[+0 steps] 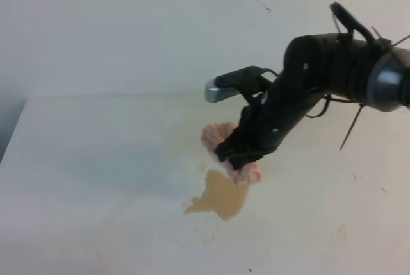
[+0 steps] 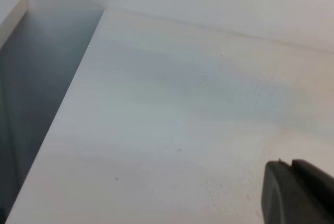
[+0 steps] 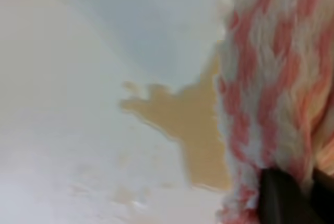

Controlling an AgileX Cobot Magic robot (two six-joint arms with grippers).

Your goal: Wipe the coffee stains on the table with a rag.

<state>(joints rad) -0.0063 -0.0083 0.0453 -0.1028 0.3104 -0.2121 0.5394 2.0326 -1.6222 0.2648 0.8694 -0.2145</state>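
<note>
One arm working: right gripper [image 1: 238,157] clamped on rag [image 1: 221,135], pressed to bench [image 1: 96,159] at far edge of coffee stains [image 1: 221,197]; stain lies just camera-side of gripper, long axis toward left-front (wipe likely pulls that way); left gripper [image 2: 297,192] well apart, opening unreadable.

White tabletop with spill and cloth

The plain matte white table [image 1: 96,159] carries a jagged tan-brown coffee stain [image 1: 221,197]; a pink-and-white striped woven rag [image 1: 221,135] lies touching the stain's far-right edge.
</note>
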